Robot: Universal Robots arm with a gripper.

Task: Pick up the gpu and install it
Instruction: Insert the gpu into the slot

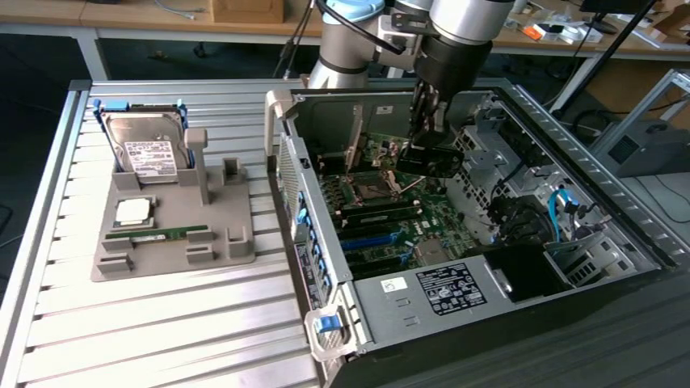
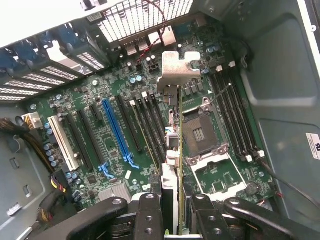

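gpu [image 2: 179, 150] is clamped edge-on in the closed gripper [image 2: 177, 212], hanging inside the open computer case [image 1: 603, 202] above the motherboard [image 2: 95, 150] and, by the look of it, not yet in any slot. Its silver bracket [image 2: 175, 70] leads toward the perforated rear wall [image 2: 145, 15].

The main risk looks like misalignment. In the wrist view the card's edge lies close beside the CPU socket [image 2: 200, 130] rather than plainly over one of the long slots, such as the blue slot [image 2: 116, 130]. A descent from this line could drive the card's contacts into the socket frame or the small capacitors nearby. The bracket could also snag on the rear wall's edge, or on the red wire [image 2: 159, 30] looped just behind it, and that would twist the thin card in the grip.

Room is generous upward, since the case lies with its open side up. Sideways it is tighter: the memory slots [image 2: 235, 115] and a case wall lie to one side, and cables [image 2: 30, 145] crowd the opposite corner. The grey fixture [image 1: 173, 250] holding the hard drive [image 1: 145, 149] sits well apart on the table [image 1: 161, 331].
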